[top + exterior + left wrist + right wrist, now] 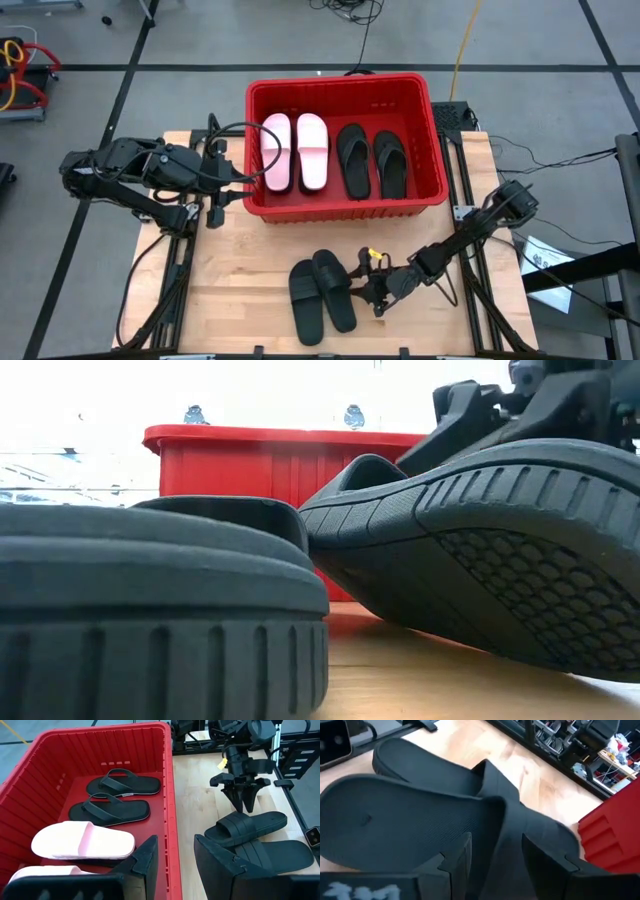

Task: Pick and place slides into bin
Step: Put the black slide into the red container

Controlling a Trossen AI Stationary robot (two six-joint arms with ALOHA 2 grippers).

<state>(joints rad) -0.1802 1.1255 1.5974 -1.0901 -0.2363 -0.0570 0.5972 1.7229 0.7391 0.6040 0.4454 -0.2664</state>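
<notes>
The red bin [345,206] stands at the table's far middle. In it lie a pale pink pair [296,150] and a black flip-flop pair [370,160]. Two black band slides lie side by side near the front edge, the left one [305,302] and the right one [336,288]. In the low view the right slide [480,530] is tilted, with part of its sole off the wood. My right gripper [372,290] is open at that slide's right side, and its fingers stand on either side of the band [502,820]. My left gripper [172,865] hovers open over the bin's left wall [167,795]. My right gripper comes at the right slide's band [239,822] slanting down from the table's right side, with one finger [455,860] on each side of the band's edge. I cannot tell whether the fingers touch the band.
Bare wood [255,250] lies between the bin and the two slides. Black cables [230,135] loop by the left arm at the bin's left wall. The right arm's base frame [455,150] flanks the bin on the right.
</notes>
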